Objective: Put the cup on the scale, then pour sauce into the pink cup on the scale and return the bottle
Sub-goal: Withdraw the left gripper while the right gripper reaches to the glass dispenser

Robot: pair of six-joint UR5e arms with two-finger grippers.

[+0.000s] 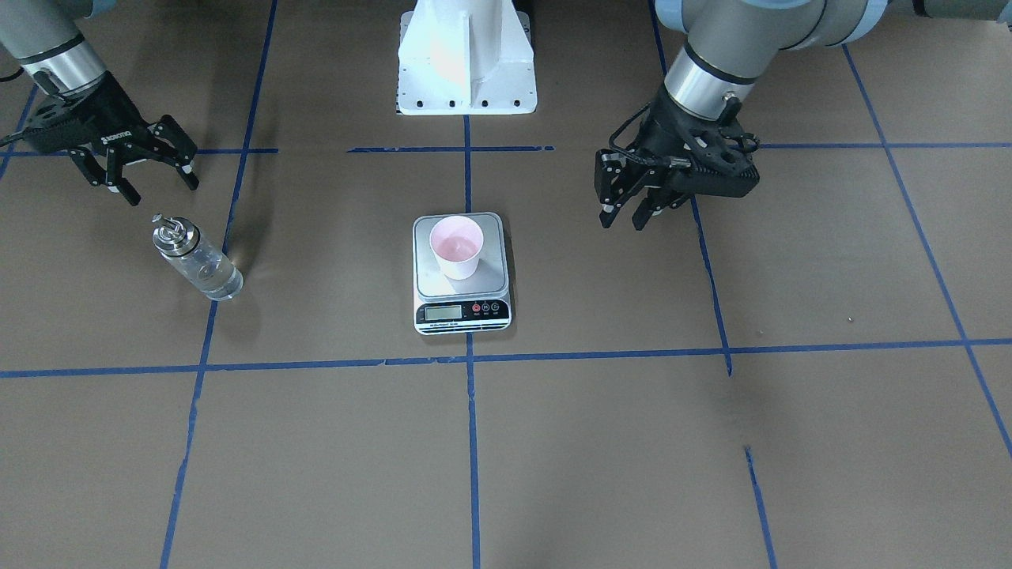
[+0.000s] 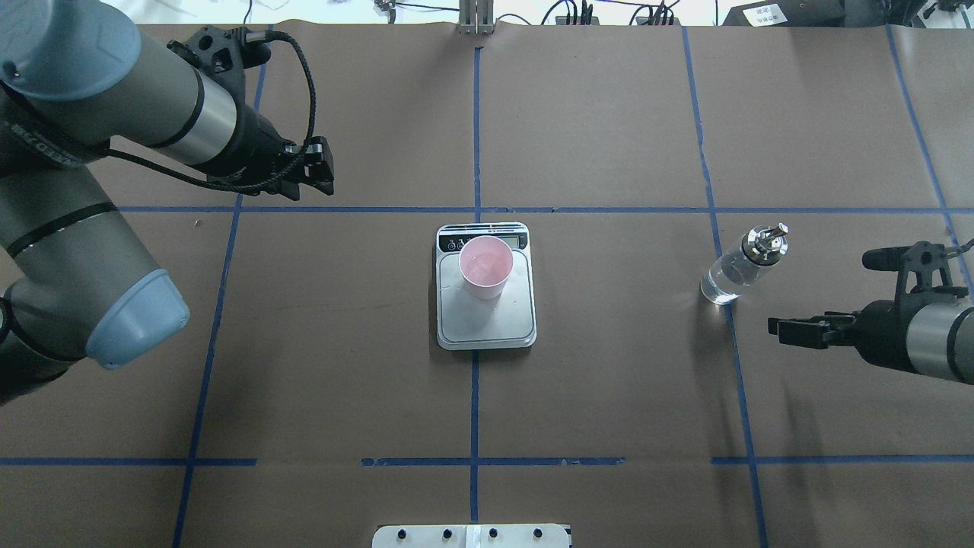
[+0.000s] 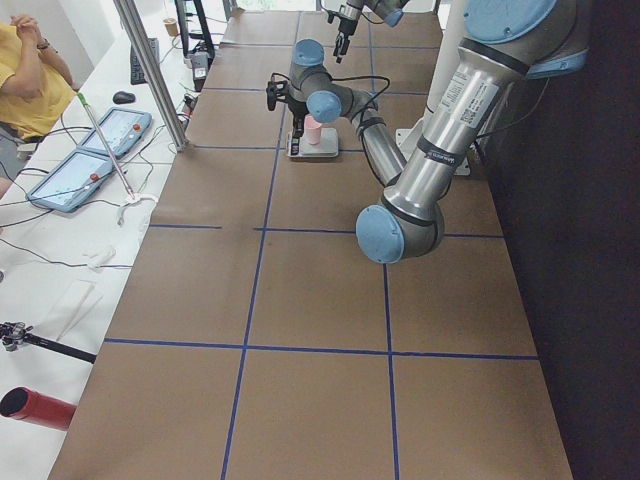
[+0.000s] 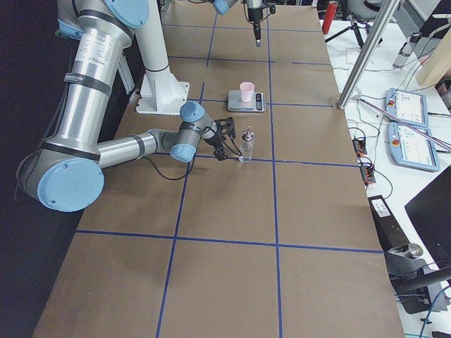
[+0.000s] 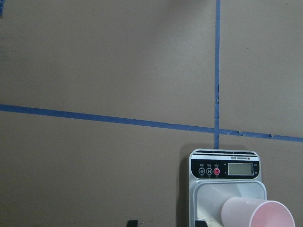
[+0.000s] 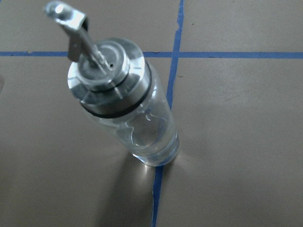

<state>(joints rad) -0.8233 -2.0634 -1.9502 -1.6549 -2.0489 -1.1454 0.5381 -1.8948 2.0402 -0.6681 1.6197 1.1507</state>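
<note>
Pink cup [image 2: 485, 268] on scale [image 2: 487, 323] | bottle [image 2: 730, 274] at scale's 3 o'clock overhead | left hand [image 1: 624, 220] released | right hand [image 1: 162, 190] released

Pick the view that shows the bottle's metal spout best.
The right wrist-mounted view: the bottle fills the frame, its spout plainly visible. Overhead and front-facing views show it small but upright; exterior right shows it tiny; exterior left and the left wrist view do not show it.
</note>
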